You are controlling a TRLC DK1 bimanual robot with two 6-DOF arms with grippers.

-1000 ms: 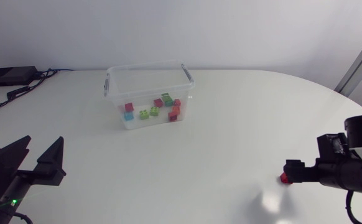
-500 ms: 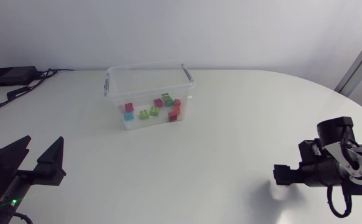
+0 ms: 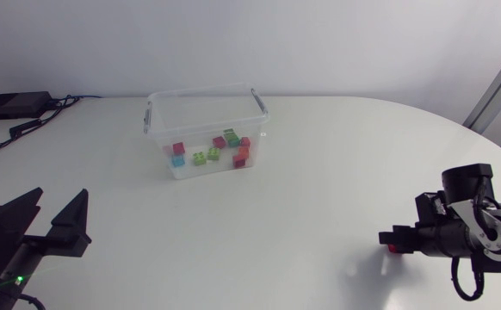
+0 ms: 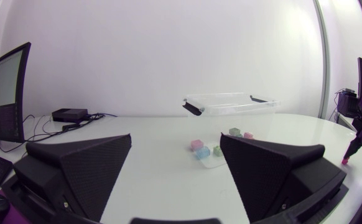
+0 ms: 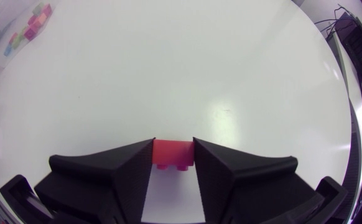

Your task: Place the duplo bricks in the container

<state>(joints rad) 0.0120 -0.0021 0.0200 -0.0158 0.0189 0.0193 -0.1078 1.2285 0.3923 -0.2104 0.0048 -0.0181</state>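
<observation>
Table (image 3: 319,172) white, right end effector (image 5: 173,142) pinching red brick (image 5: 173,154), left end effector (image 4: 175,140) spread, container (image 3: 203,93) holding bricks (image 3: 209,153)

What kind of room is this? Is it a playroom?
Probably a robot lab, not a playroom. At a plain white table, the right gripper holds a red brick in its fingers, the left gripper is open, and a clear container holds more bricks.

- Head view: high, looking down over the whole white table (image 3: 319,189).
- Left wrist view: low, level across it toward the clear plastic container (image 4: 226,117), shared with the head view.
- Right wrist view: close, steeply downward on the small red brick (image 5: 173,154).
</observation>
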